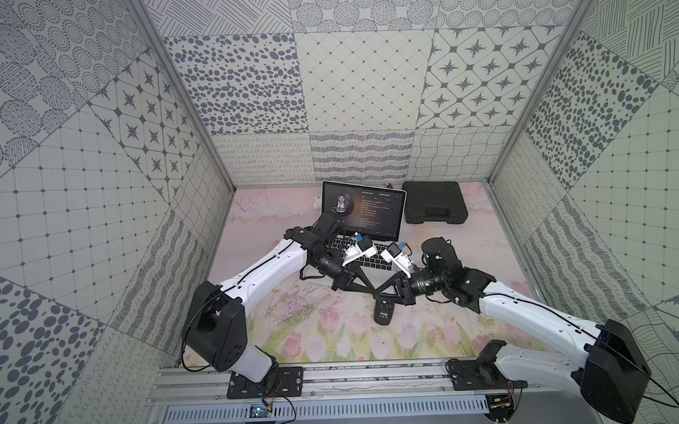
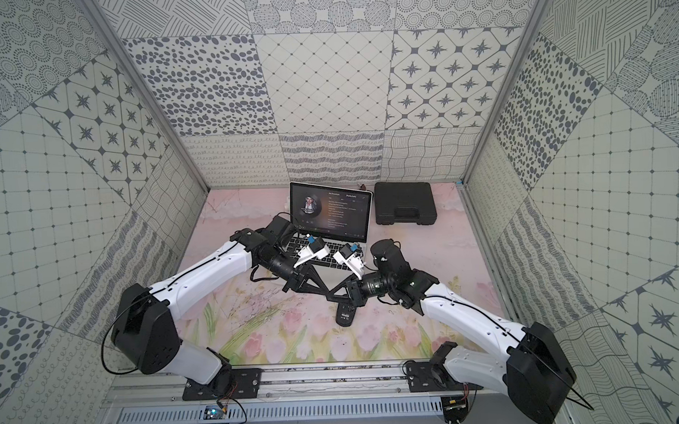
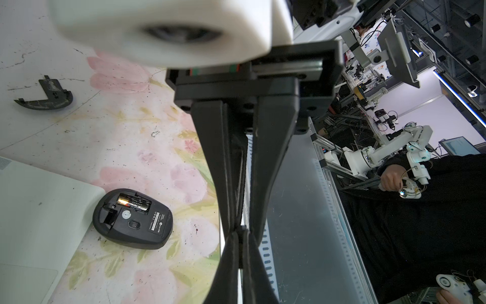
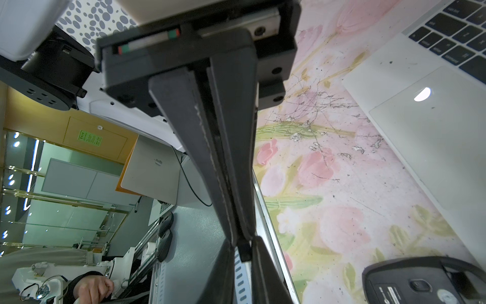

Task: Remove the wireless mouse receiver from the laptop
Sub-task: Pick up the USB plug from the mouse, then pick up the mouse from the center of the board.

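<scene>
The silver laptop (image 1: pixel 363 208) stands open at the back, its screen lit. My two grippers meet tip to tip above the mat in front of it. The wireless mouse receiver (image 4: pixel 245 251), a tiny black stub, sticks out of the tips of my left gripper, which is shut on it. My right gripper is closing, and its tips touch the stub's free end. I cannot tell whether they pinch it. In both top views the meeting tips (image 1: pixel 373 293) hide the stub.
A black mouse (image 3: pixel 132 218) lies belly up by the laptop's front corner, its battery bay uncovered. Its loose cover (image 3: pixel 44 97) lies on the floral mat. A black plastic case (image 1: pixel 434 201) sits right of the laptop. Patterned walls enclose three sides.
</scene>
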